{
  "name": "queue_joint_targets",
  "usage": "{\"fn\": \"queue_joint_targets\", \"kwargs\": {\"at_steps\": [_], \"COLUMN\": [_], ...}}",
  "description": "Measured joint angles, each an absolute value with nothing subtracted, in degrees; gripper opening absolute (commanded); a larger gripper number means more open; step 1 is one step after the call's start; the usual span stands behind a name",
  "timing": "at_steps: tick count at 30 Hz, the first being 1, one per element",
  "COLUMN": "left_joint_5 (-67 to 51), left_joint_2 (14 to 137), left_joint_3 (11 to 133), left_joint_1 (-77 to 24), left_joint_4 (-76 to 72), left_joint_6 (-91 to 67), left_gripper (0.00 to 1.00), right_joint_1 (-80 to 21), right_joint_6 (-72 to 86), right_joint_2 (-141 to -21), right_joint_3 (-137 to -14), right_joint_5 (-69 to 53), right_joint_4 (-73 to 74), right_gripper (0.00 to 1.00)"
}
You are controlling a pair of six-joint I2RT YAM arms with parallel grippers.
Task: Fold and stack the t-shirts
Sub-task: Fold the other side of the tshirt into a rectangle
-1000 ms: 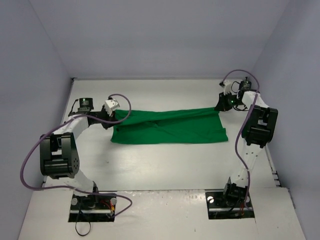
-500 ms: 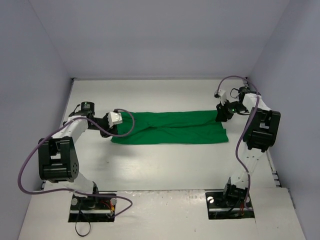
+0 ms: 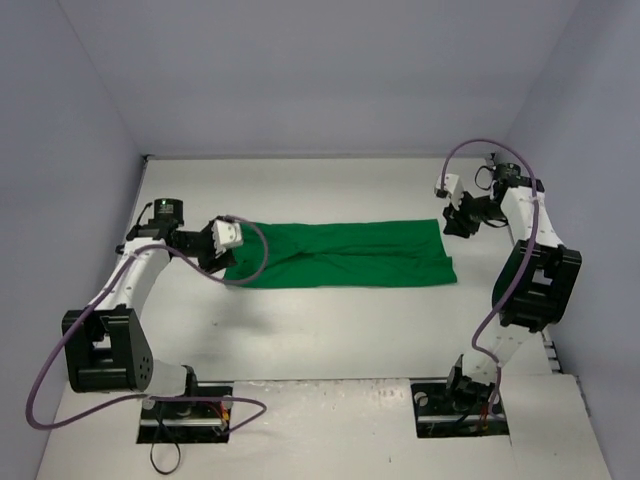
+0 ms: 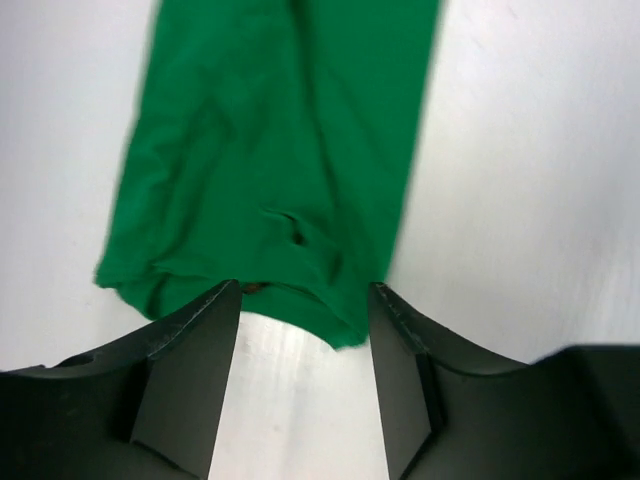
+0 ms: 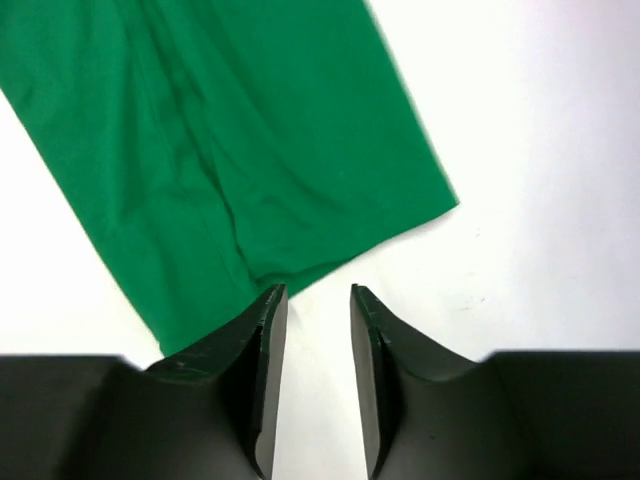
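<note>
The bright-green t-shirt lies flat on the white table as a long folded band running left to right. My left gripper hovers at its left end, open. In the left wrist view that gripper has bare table between its fingers, and the wrinkled end of the t-shirt starts right at the fingertips. My right gripper sits just off the right end, open by a narrow gap. In the right wrist view that gripper is over bare table, with the corner of the t-shirt just beyond its tips.
Pale walls close in the white table at the back and both sides. The two arm bases are bolted at the near edge. Purple cables loop off both arms.
Both grippers were shut on the t-shirt's ends and have let go. The stretched cloth has settled flat. Both arms have drawn back slightly from it, the right one up and to the right.
</note>
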State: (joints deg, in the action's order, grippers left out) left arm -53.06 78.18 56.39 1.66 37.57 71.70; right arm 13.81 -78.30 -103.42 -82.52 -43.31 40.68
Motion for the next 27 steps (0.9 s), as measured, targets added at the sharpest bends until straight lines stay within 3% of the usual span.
{"fn": "queue_joint_targets", "kwargs": {"at_steps": [3, 8, 14, 23, 27], "left_joint_5": [-52.16, -46.85, -44.93, -46.87, -47.87], "left_joint_2": [83.57, 96.41, 110.08, 119.44, 119.36], "left_joint_3": [62.9, 74.45, 81.06, 84.05, 84.99], "left_joint_1": [-0.72, -7.19, -11.11, -11.38, -11.71], "left_joint_4": [30.8, 24.59, 23.99, 24.46, 24.44], "left_joint_6": [55.46, 30.33, 9.4, -2.32, -2.93], "left_gripper": [0.46, 0.33, 0.31, 0.31, 0.18], "right_joint_1": [13.3, 9.79, 7.94, 8.89, 9.05], "right_joint_6": [-74.55, -65.18, -58.55, -56.98, -56.96], "right_joint_2": [-104.97, -112.23, -117.08, -117.16, -117.16], "right_joint_3": [-85.96, -92.04, -92.88, -92.84, -92.84], "right_joint_5": [-46.44, -50.4, -52.61, -52.59, -52.61], "right_joint_4": [41.18, 40.43, 40.54, 40.58, 40.58], "right_gripper": [0.2, 0.2, 0.2, 0.2, 0.19]}}
